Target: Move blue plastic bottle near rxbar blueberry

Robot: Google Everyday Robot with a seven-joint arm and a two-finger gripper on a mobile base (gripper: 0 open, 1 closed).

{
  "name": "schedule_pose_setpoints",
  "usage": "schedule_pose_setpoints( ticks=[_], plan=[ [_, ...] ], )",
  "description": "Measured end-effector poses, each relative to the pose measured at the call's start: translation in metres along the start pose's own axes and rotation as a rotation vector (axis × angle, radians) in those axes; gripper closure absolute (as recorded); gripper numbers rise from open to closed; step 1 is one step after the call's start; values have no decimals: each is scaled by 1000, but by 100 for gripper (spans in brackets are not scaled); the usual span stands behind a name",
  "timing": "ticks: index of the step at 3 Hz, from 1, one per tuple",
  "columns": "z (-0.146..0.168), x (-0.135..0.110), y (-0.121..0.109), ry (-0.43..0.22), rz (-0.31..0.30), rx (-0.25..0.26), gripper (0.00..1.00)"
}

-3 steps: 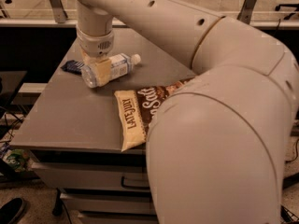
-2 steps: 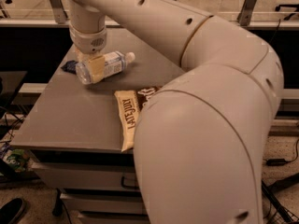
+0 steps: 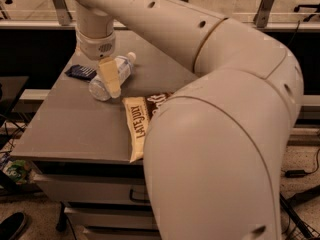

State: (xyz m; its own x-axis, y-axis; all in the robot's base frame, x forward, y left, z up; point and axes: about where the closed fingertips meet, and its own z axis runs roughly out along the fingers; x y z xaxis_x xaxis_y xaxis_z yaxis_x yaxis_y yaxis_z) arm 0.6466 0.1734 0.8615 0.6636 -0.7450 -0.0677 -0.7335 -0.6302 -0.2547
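The gripper is seen at the far left of the grey table top, hanging from the cream arm that is swung in from three o'clock. It appears to be open over the blue plastic bottle, a small clear water bottle with a pale bluish label and a white cap. One tan finger is laid across the bottle's middle, while the other is hidden behind it. The bottle is on its side, cap toward one o'clock and base low at the table. It cannot be told whether the base touches the surface, or what keeps the bottle balanced.

The rxbar blueberry, a small flat dark navy wrapper, lies flat just beside the bottle at ten o'clock. A large brown-and-cream chip bag lies at five o'clock, apart from both. The task is judged to be nearly done. Only a retreat is thought to be needed, made gently so the round bottle is not sent rolling.
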Motion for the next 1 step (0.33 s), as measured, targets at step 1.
schedule_pose_setpoints(
  ticks=[1],
  plan=[
    [0, 0, 0, 0, 0, 0, 0]
  ],
)
